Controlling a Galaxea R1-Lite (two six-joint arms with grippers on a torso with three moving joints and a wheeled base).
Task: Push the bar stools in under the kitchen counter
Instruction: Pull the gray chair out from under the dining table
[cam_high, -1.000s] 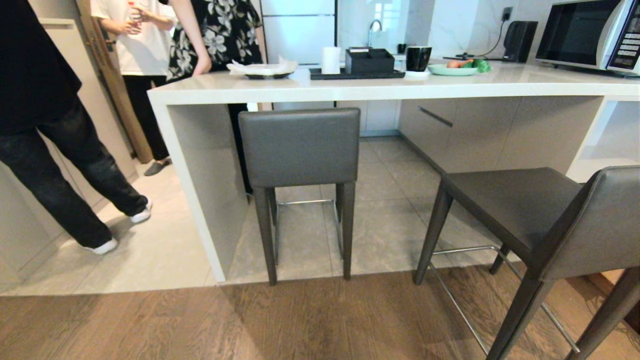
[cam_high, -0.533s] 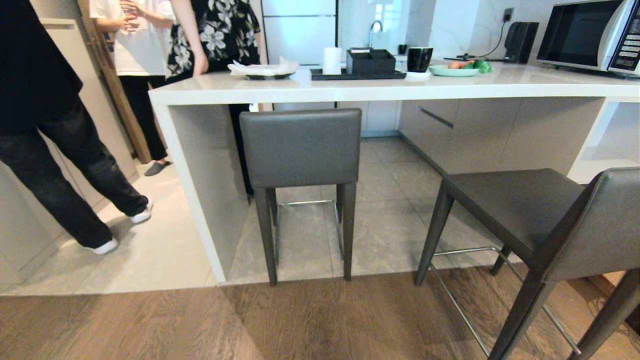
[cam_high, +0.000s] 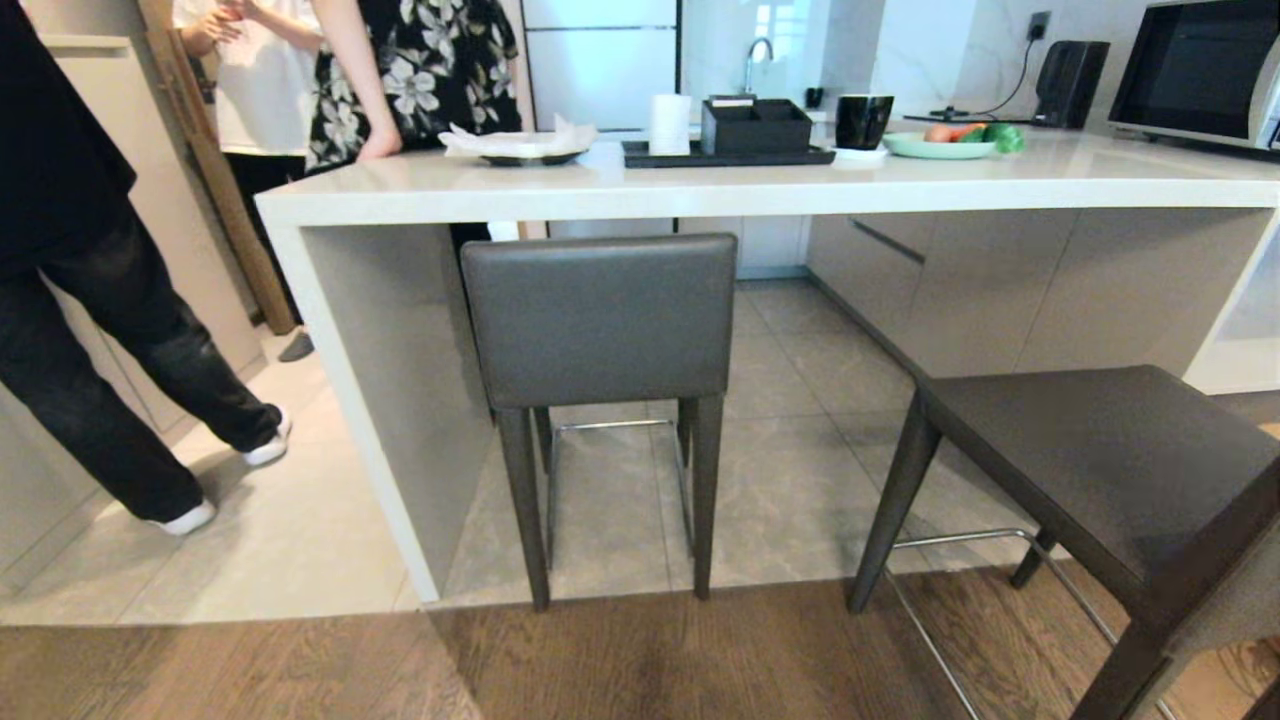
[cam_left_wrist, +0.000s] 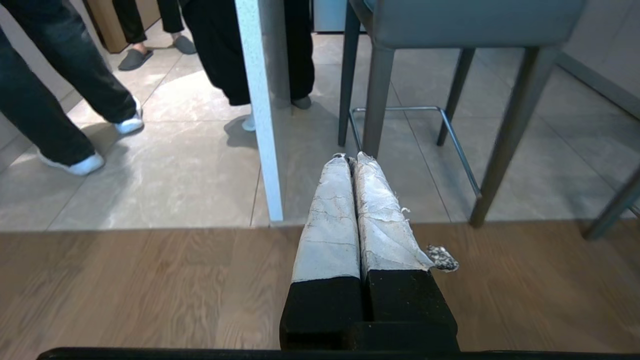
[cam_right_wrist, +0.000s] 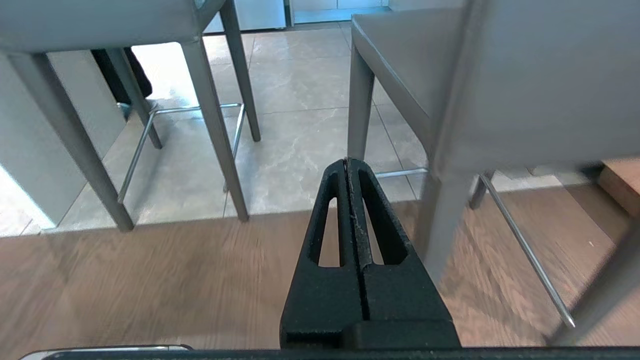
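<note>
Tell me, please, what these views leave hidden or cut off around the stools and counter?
- Right stool: backrest and rear legs cut off by the head view's edge.
- Left stool: seat hidden behind its own backrest.
- Kitchen counter: right end runs out of frame.
- Microwave: cropped at the corner.
- Both grippers: absent from the head view.

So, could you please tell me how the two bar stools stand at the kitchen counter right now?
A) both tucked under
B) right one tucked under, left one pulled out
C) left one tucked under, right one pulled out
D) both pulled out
C: the left bar stool sits under the kitchen counter edge with its backrest just below the slab, while the right bar stool stands out over the wood floor.
</note>
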